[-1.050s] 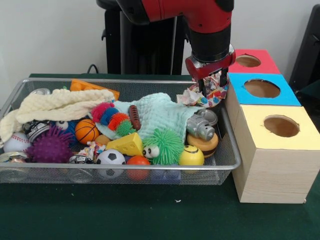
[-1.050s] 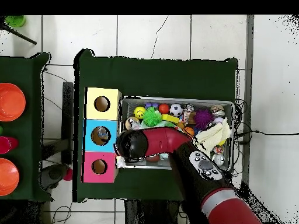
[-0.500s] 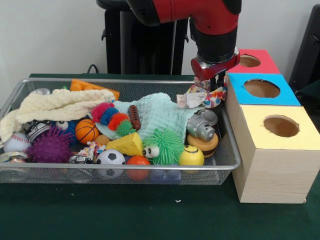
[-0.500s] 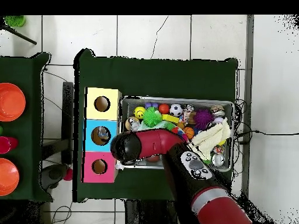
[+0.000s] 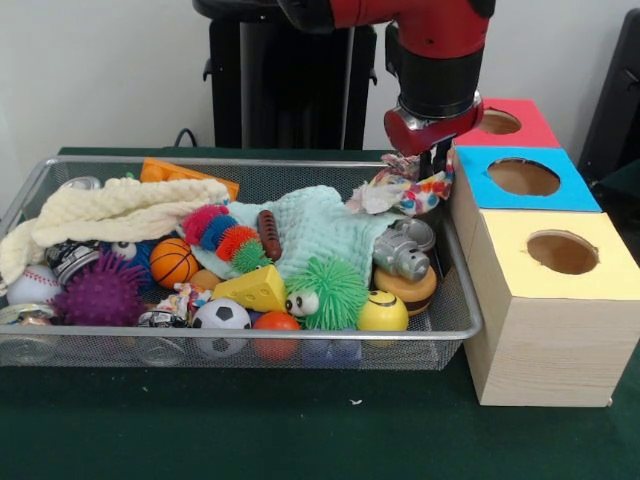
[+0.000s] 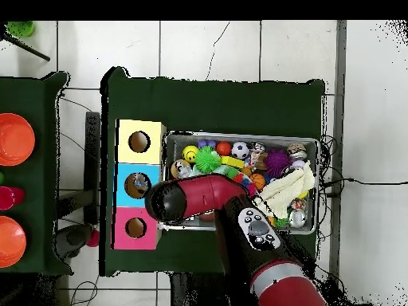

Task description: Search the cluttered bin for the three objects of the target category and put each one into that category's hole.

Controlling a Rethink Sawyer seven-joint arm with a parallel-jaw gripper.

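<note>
Front view shows the pincer (image 5: 428, 168) clamped on a colourful patterned cloth scrap (image 5: 405, 190), still lying in the bin's corner beside the blue-topped wooden box (image 5: 523, 178).

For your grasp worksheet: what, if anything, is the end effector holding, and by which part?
The end effector is shut on the patterned cloth, pinching it at its upper edge so that the rest lies bunched in the wire bin's corner beside the blue box.
</note>
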